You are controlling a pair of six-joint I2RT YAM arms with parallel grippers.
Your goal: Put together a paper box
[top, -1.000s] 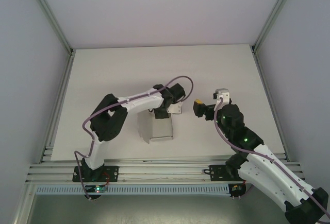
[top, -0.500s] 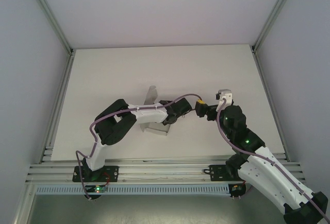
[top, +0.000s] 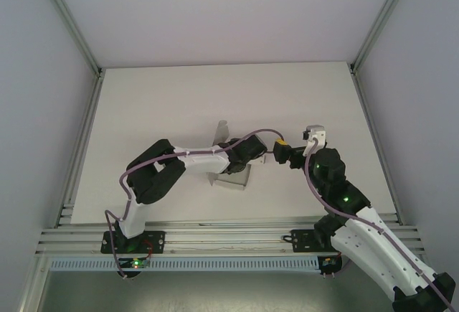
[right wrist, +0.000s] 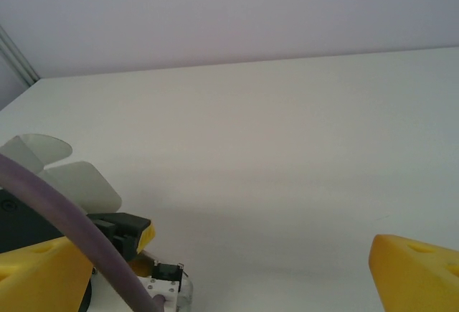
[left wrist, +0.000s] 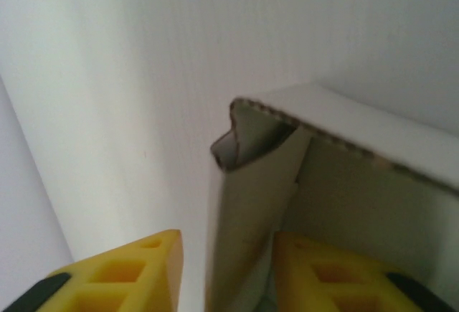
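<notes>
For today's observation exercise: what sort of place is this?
Probably a robot test cell: plain white tabletop, bare grey enclosure walls, silver aluminium mounting rail carrying white-and-black left arm and right arm.

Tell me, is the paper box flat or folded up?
Partly folded: the box has walls meeting at a corner, and one flap stands up.

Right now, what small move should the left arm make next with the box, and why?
Probably draw the left gripper straight back off the paper box. Its jaws stand apart, a card wall loose between them, and the open right gripper hovers close by.
</notes>
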